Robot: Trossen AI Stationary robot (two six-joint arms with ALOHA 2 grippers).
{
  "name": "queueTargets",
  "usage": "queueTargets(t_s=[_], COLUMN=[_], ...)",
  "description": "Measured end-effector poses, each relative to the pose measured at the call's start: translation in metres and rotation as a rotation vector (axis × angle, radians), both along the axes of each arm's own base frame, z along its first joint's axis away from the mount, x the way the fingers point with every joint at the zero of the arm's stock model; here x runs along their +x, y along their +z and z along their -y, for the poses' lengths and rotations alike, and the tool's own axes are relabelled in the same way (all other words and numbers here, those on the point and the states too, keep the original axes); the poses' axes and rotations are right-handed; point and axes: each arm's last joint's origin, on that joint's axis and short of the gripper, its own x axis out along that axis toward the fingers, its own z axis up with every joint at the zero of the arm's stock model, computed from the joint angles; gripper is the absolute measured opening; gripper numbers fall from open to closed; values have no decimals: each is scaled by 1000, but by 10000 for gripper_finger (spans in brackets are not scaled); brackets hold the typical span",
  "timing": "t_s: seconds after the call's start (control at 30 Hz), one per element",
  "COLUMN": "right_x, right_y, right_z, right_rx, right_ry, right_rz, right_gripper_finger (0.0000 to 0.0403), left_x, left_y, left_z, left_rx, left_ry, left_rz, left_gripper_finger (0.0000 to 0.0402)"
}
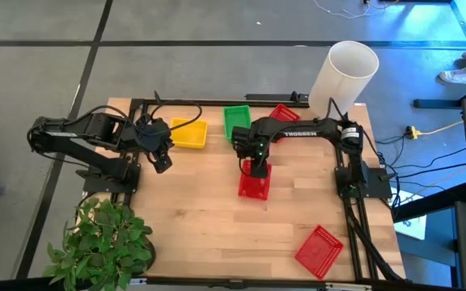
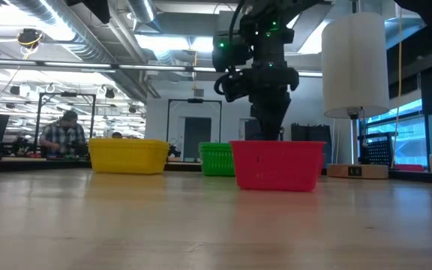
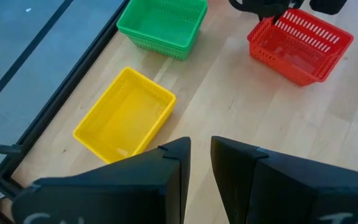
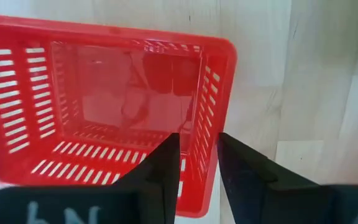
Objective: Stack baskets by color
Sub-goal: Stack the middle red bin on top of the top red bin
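Note:
A red basket [image 1: 254,186] [image 4: 104,106] rests on its bottom at the table's middle. My right gripper [image 1: 256,166] [image 4: 197,155] points down over its far short end, open. One finger [image 4: 163,171] is inside the basket and the other [image 4: 244,177] is outside its short wall [image 4: 209,118]; no touch shows. A yellow basket [image 1: 189,133] [image 3: 126,115] and a green basket [image 1: 236,121] [image 3: 163,25] sit at the far edge. My left gripper [image 1: 163,164] [image 3: 201,149] hangs open above the table near the yellow basket, holding nothing.
A second red basket [image 1: 285,112] lies at the far edge behind my right arm, and a third [image 1: 319,249] near the front right corner. A tall white cylinder [image 1: 346,71] stands at the far right corner. A green plant [image 1: 103,242] fills the near left corner.

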Motion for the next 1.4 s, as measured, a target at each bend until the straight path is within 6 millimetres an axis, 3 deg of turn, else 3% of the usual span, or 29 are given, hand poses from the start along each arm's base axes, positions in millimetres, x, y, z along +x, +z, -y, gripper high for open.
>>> queueTargets(t_s=[0.3, 1.07, 1.4], right_x=[-3, -2, 9], right_y=[-15, -13, 21], right_z=[1, 1, 3], right_rx=[-33, -35, -45], right_ry=[-3, -10, -12], right_rz=[-1, -1, 59], right_gripper_finger=[107, 107, 107], left_x=[0, 0, 0], left_y=[0, 0, 0], left_z=[0, 0, 0], left_rx=[0, 0, -1], left_ry=[0, 0, 0], left_rz=[0, 0, 0], left_gripper_finger=[55, 55, 55])
